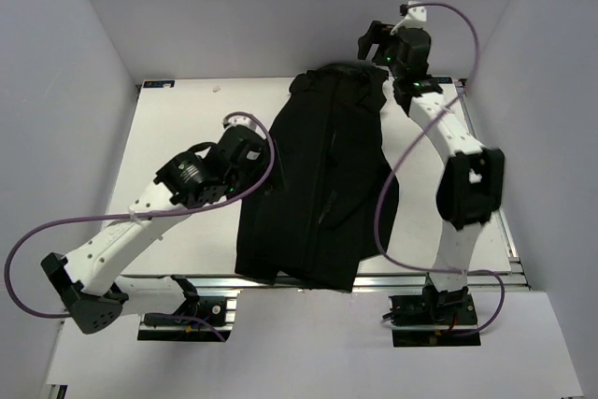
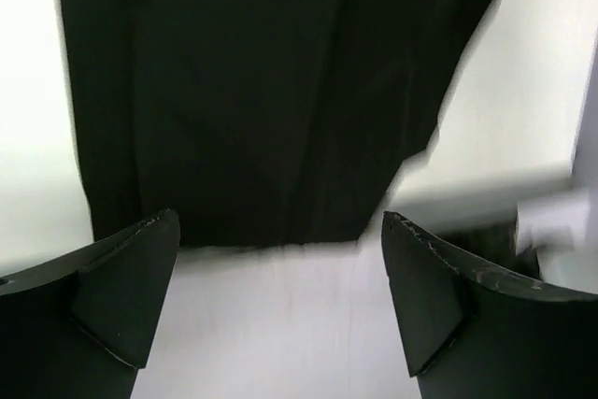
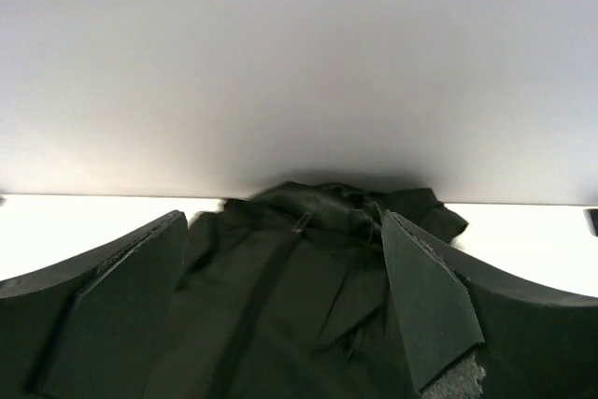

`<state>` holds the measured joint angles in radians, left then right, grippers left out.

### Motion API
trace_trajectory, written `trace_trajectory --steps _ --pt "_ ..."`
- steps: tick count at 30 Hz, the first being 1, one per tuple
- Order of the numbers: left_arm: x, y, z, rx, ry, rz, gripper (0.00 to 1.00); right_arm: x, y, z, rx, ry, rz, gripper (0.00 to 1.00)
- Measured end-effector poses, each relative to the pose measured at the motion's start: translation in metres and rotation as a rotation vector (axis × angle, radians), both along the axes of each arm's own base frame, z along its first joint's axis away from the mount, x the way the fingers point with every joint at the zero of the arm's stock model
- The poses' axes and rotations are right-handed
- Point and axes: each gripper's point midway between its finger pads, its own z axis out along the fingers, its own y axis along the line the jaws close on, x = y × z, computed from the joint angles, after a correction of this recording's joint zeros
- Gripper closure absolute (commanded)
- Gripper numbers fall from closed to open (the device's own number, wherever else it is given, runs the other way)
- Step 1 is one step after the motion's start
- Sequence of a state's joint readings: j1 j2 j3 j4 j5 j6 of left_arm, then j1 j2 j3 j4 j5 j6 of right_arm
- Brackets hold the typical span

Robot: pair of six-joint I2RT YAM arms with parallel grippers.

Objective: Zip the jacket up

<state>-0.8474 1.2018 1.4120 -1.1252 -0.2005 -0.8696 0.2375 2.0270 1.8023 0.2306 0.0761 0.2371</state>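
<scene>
The black jacket (image 1: 322,175) lies lengthwise on the white table (image 1: 187,128), with its collar at the far edge and its hem at the near edge. My left gripper (image 1: 254,142) is open and empty above the left part of the jacket. In the left wrist view the jacket lies beyond the open fingers, with its hem between their tips. My right gripper (image 1: 372,44) is open and empty, raised above the collar. In the right wrist view the gripper (image 3: 283,221) frames the jacket (image 3: 280,315), with its zipper line and a small zipper pull (image 3: 301,223) near the collar.
White walls close in the table at the back and on both sides. A metal rail (image 1: 215,279) runs along the near edge by the arm bases. Purple cables (image 1: 392,193) loop from both arms, and the right one hangs over the jacket's right side.
</scene>
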Motion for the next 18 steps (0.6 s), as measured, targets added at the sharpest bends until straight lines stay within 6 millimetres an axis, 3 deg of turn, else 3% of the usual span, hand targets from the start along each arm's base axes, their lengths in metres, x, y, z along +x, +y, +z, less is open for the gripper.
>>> trace_trajectory --steps 3,4,6,8,10,13,15,18 --pt "0.058 0.017 -0.009 -0.015 -0.073 0.110 0.02 -0.051 -0.014 0.045 0.032 -0.006 -0.012 0.11" --pt "0.082 0.034 -0.015 -0.031 -0.086 0.174 0.02 -0.066 -0.021 0.052 0.045 0.001 -0.018 0.11" --pt "0.135 0.093 -0.028 -0.020 -0.134 0.359 0.02 -0.099 -0.040 0.052 0.072 0.030 -0.039 0.11" --pt "0.164 0.148 -0.035 0.021 -0.171 0.505 0.02 -0.127 -0.071 0.030 0.089 0.093 -0.093 0.11" --pt "0.182 0.186 -0.034 0.038 -0.203 0.584 0.02 -0.150 -0.101 -0.007 0.092 0.191 -0.170 0.11" --pt "0.201 0.224 -0.028 0.047 -0.242 0.639 0.02 -0.179 -0.132 -0.065 0.083 0.375 -0.293 0.11" --pt "0.205 0.241 -0.028 0.070 -0.259 0.665 0.02 -0.194 -0.136 -0.091 0.075 0.467 -0.330 0.11" --pt "0.200 0.249 -0.033 0.099 -0.280 0.670 0.02 -0.216 -0.138 -0.117 0.067 0.555 -0.359 0.11"
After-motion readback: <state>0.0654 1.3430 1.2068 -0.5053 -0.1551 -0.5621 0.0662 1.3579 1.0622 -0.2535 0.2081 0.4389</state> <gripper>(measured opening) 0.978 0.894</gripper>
